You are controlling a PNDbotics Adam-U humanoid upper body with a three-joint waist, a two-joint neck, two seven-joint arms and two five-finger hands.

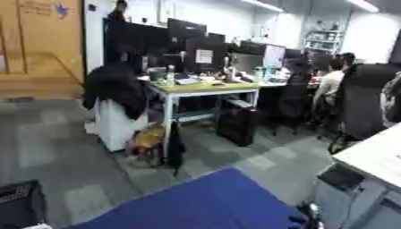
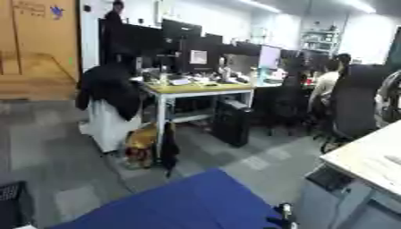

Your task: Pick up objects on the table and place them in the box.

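Corner of blue table, black crate beside it, contents unseen

One blue table, one black crate.

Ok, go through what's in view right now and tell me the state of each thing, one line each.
Blue table: only its far corner shows, nothing visible on that part.
Black crate: on the floor at lower left, contents cannot be told.
Desk with yellow top: standing, cluttered with monitors and small items.
Black office chair: upright, at right.
Robot hands: only the tip of one in view.
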